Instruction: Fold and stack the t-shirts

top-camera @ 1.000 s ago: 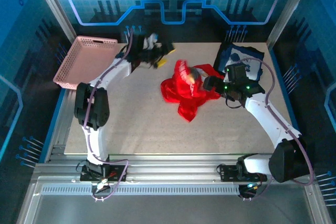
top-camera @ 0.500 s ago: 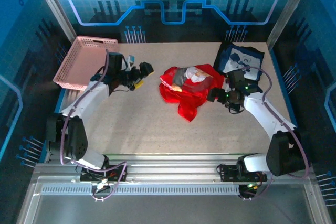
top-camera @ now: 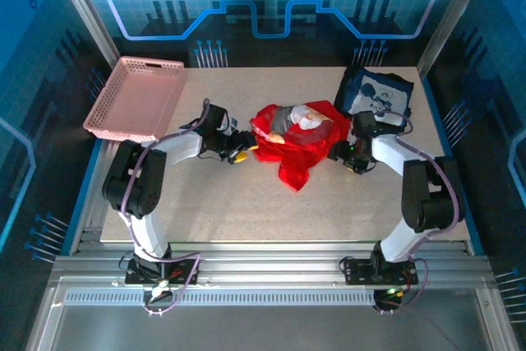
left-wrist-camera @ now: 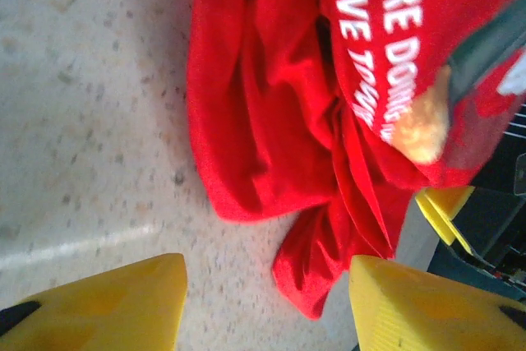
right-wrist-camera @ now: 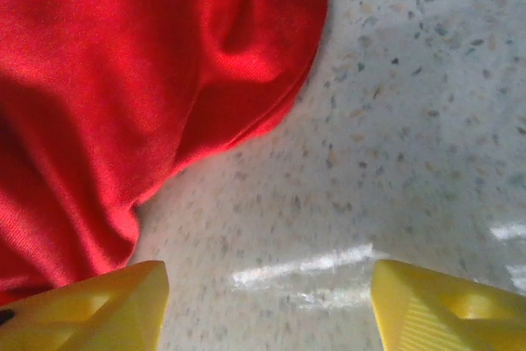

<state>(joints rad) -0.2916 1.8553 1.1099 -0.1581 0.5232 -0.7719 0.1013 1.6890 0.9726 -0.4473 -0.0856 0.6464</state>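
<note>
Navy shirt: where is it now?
Top view: the navy shirt lies at the table's far right corner, just behind the right gripper, right of the red shirt.

Bent in from 6 o'clock, elbows pushed outward, wrists turned toward each other. Left gripper point(top-camera: 241, 154) aimed toward 4 o'clock, yellow fingers point(left-wrist-camera: 107, 306) spread wide apart. Right gripper point(top-camera: 339, 154) aimed toward 8 o'clock, its fingers point(right-wrist-camera: 448, 310) parted just as wide. Seemingly both held low, though height hard to judge from above.
</note>
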